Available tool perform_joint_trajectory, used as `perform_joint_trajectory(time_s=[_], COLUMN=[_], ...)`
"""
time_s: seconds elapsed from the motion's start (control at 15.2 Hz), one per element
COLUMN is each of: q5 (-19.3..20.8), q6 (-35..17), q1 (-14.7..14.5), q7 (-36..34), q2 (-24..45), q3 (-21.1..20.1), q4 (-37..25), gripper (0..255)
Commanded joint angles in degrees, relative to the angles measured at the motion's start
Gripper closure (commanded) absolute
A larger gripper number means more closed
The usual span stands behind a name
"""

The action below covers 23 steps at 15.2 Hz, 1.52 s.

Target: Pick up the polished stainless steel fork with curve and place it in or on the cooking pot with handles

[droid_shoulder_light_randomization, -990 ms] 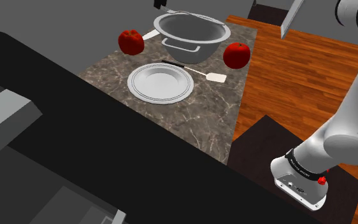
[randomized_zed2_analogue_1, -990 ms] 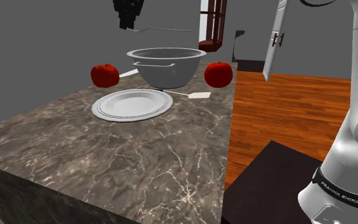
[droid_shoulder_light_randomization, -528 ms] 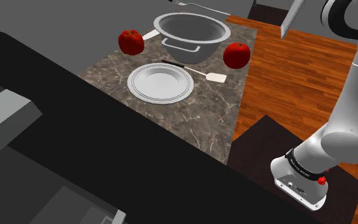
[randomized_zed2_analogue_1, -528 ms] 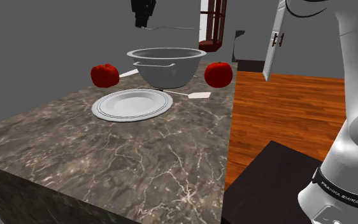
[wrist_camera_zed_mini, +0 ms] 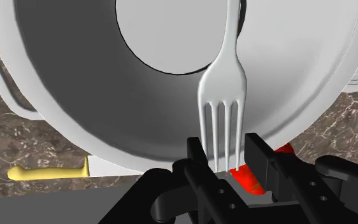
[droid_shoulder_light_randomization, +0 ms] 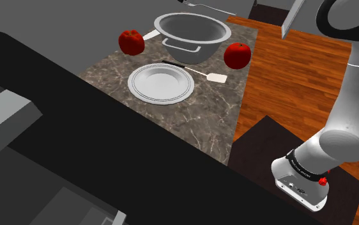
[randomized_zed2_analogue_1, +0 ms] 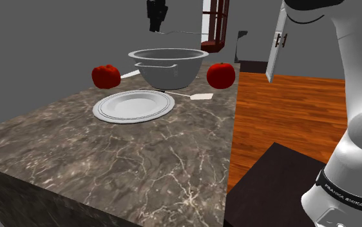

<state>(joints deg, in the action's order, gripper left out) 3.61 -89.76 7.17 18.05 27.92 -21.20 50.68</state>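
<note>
Clasping fork (wrist_camera_zed_mini: 222, 86) above pot (wrist_camera_zed_mini: 63, 83)

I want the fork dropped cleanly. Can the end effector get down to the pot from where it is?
Probably yes. The end effector, shut on the fork, hangs over the open pot, and nothing lies between them.

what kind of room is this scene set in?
Most likely a home kitchen: a marble-look counter carrying a metal pot, a white plate and red fruit, with wood flooring beyond. The fork is held in the jaws above the pot.
</note>
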Motion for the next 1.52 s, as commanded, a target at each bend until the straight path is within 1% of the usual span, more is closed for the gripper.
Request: perform_joint_trajectory(time_s=[0.0,0.33,0.73,1.25,1.32,1.45], q5=[-0.57,-1.66,-2.49,-2.55,-2.55,-2.55], q6=[-2.45,-8.12,-13.88,-14.37,-14.37,-14.37], q1=[0.89,2.38,3.45,3.52,3.52,3.52], q7=[0.34,0.91,1.53,1.58,1.58,1.58], q2=[-1.5,-4.39,-6.43,-6.56,-6.56,-6.56], q3=[-0.09,-0.2,-0.22,-0.22,-0.22,-0.22], q4=[3.94,12.49,20.29,20.91,20.91,20.91], gripper=[255,255,255,255,0,0])
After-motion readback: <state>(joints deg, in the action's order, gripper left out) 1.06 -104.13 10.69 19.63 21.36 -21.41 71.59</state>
